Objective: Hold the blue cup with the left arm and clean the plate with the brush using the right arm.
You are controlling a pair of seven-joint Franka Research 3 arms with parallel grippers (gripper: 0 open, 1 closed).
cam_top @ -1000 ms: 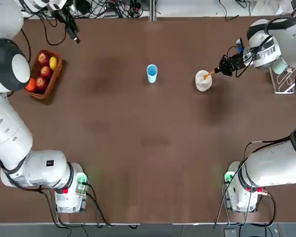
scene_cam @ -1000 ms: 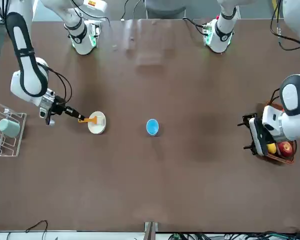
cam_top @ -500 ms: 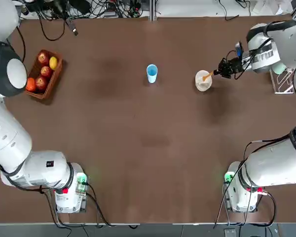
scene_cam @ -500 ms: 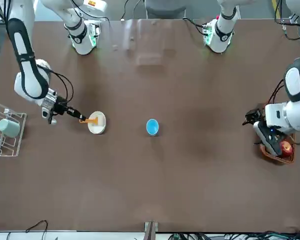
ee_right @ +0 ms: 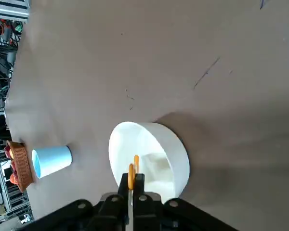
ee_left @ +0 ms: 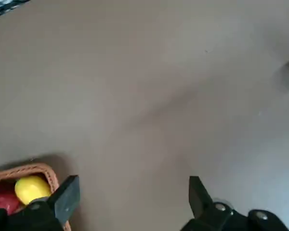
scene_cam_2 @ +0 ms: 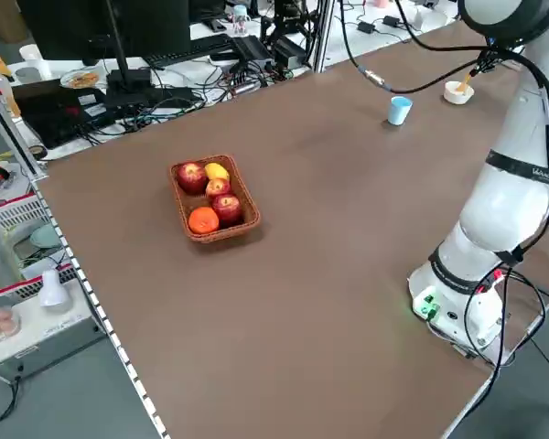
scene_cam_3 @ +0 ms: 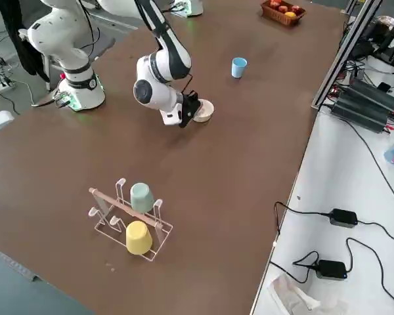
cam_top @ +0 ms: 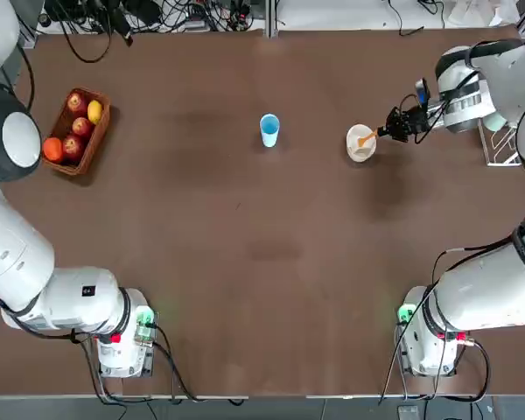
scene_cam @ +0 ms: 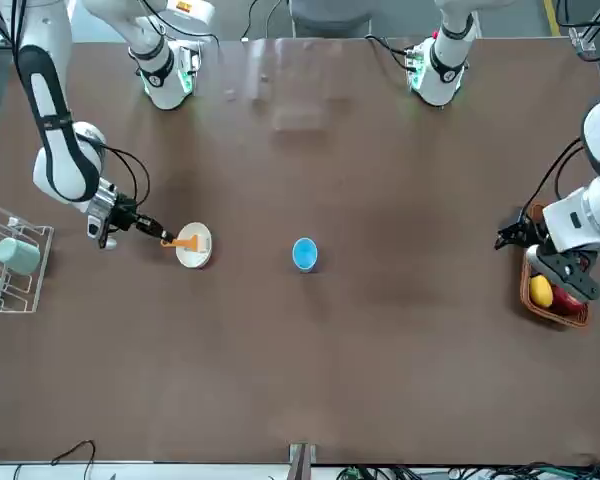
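Scrubbing begins while the cup waits unheld

The right end effector, clamped on the brush, works its bristles in the plate; the blue cup stands mid-table, and the left end effector, fingers wide and empty, hangs far off over the fruit basket.

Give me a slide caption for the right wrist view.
Right gripper holds the brush inside the plate, blue cup nearby.

Bare table surrounds the cup on every side. The right gripper and brush block the plate from the right.
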